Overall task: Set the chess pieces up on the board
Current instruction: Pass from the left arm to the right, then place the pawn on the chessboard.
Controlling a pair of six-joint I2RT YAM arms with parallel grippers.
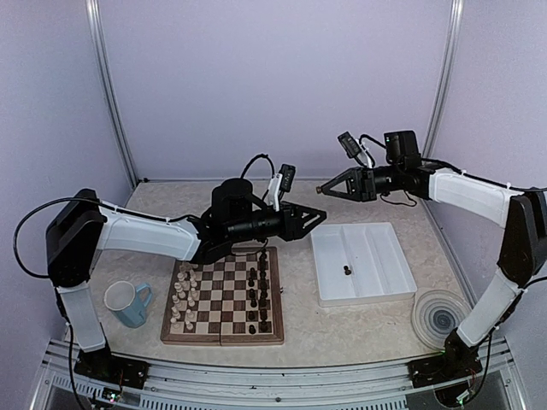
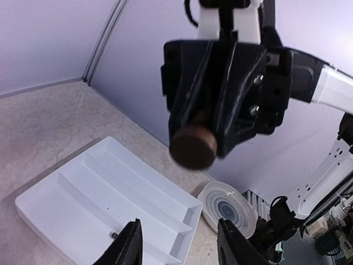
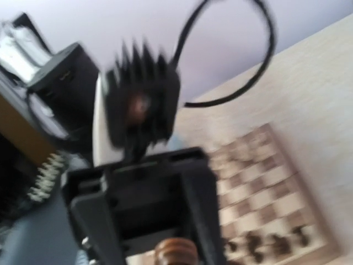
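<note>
Chess pieces [image 1: 259, 299]: dark ones standing on board's [image 1: 224, 337] right cols; one lying in white tray [image 1: 376, 256].
Held piece [image 2: 192, 146]: hanging mid-air btwn both arms.
R gripper [image 1: 325, 190]: clamping Held piece, base sticking out.
L gripper [image 2: 179, 243]: jaws gaping, gripping nothing, hovering near R gripper.

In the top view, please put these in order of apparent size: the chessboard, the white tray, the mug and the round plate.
1. chessboard, clearly ahead
2. white tray
3. round plate and mug: nearly alike, so not ranked
</note>
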